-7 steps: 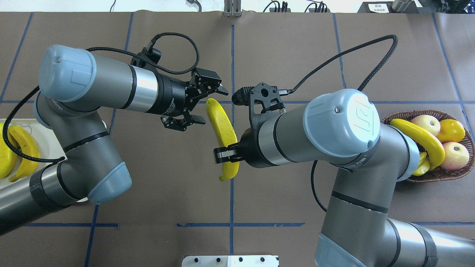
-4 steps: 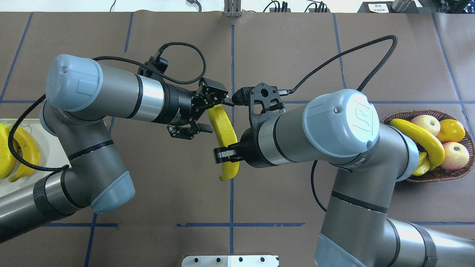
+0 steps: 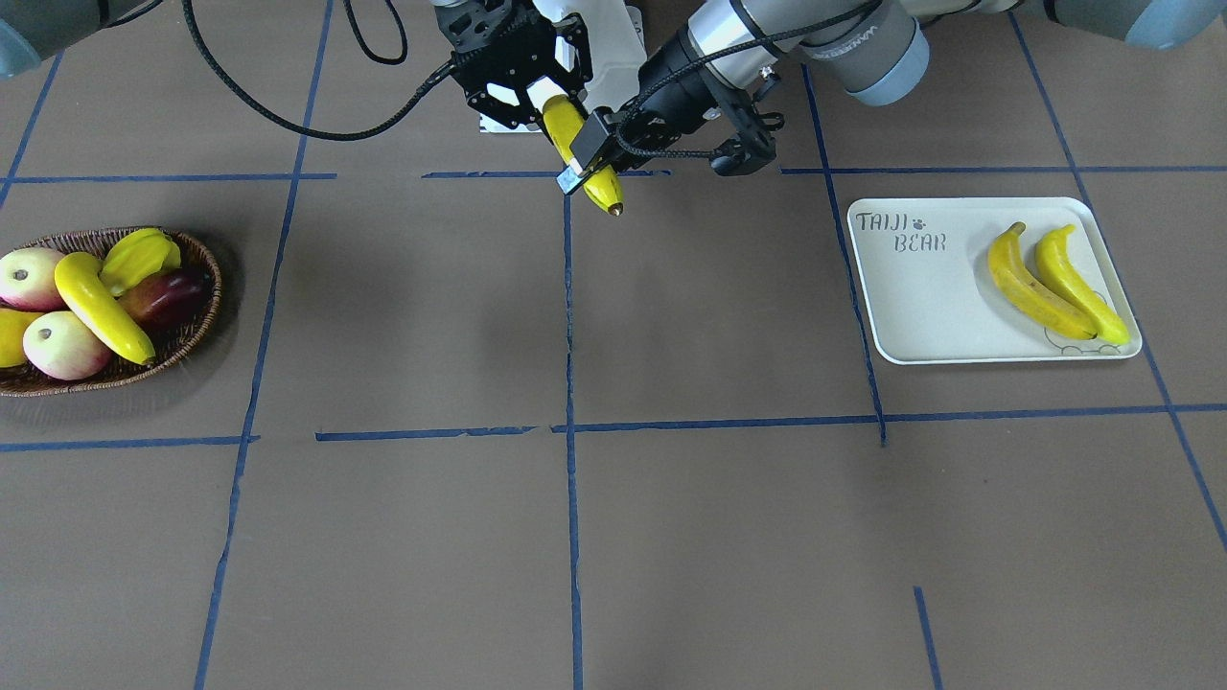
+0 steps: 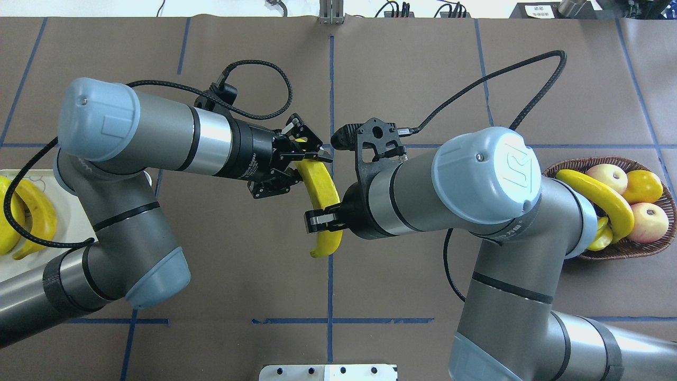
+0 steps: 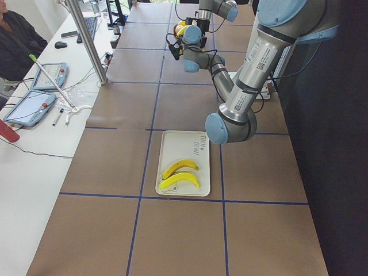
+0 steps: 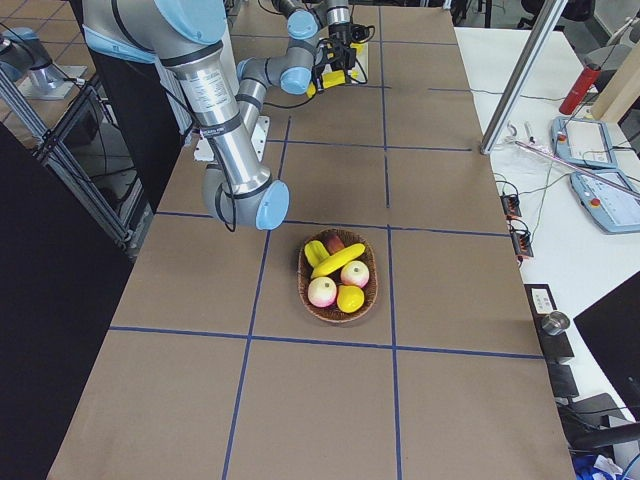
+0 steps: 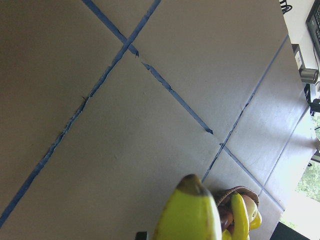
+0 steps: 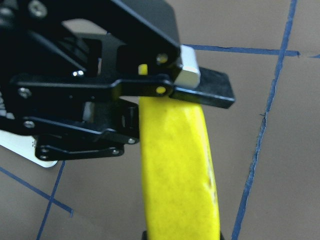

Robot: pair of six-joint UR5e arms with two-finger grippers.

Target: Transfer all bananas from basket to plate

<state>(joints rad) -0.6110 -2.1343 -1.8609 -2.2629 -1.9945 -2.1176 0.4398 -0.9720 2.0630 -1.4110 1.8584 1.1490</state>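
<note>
One banana point(image 4: 323, 193) hangs over the table's point(image 4: 211, 238) middle, pinched from both sides. The right gripper point(image 4: 325, 221) clamps its near end, the left gripper point(image 4: 312, 166) its far end. Two bananas point(image 3: 1030, 287) lie on the plate point(image 3: 911, 307) at the table's left end. A fourth banana point(image 3: 101, 307) rests on apples point(image 3: 59, 350) in the basket point(image 4: 621, 251) at the right end.

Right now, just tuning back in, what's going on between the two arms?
A mid-air handover. The right gripper holds a banana toward one end, and the left gripper is clamped on the other end, so both grip it at once. Two bananas lie on the plate. One last banana sits in the basket with other fruit.
</note>
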